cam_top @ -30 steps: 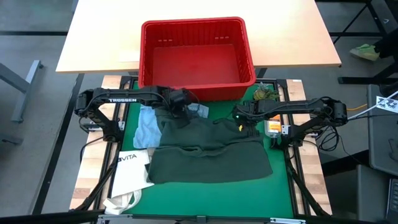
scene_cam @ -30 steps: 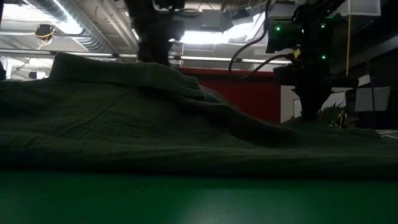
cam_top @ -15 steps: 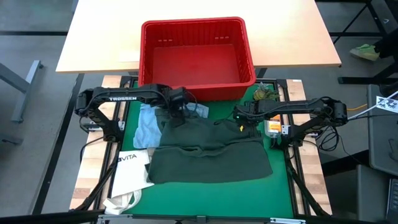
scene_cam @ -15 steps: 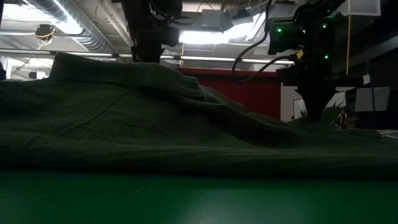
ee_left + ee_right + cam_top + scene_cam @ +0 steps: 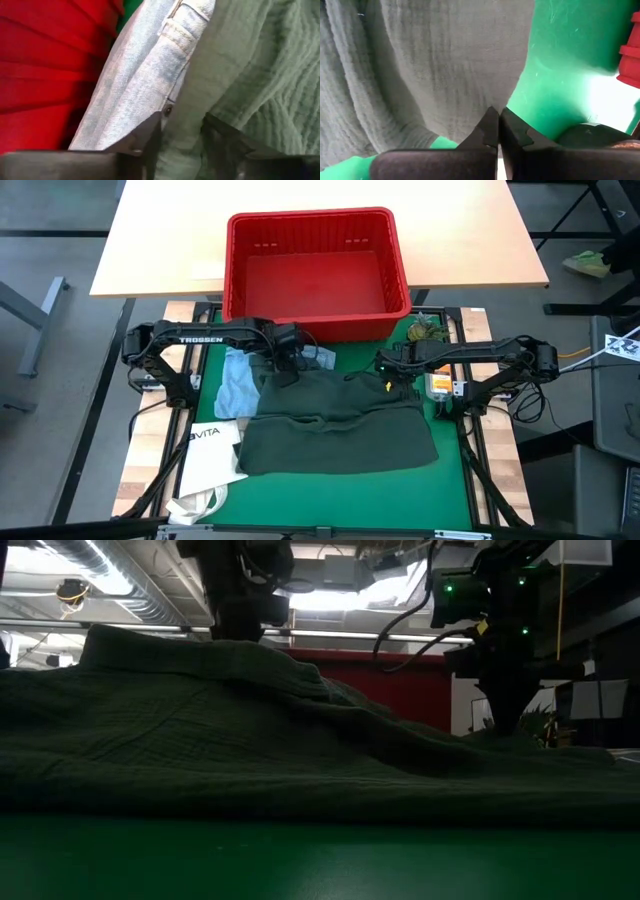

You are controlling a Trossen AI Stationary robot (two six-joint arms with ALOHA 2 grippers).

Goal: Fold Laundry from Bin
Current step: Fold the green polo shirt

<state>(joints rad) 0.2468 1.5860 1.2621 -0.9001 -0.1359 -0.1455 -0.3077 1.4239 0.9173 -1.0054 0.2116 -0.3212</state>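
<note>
Two pincers on green garment (image 5: 335, 425), left pincer (image 5: 181, 131) straddling its edge, right pincer (image 5: 498, 126) clenched, red bin (image 5: 240, 265) behind

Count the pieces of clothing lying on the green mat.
2 for certain: a dark green garment spread across the middle of the mat, and light blue jeans beside it toward the left arm, partly tucked under its edge. More may be hidden underneath.

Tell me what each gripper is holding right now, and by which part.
Right gripper: shut on the dark green garment's far right corner. Left gripper: open jaws straddle its far left edge, no hold yet.
</note>
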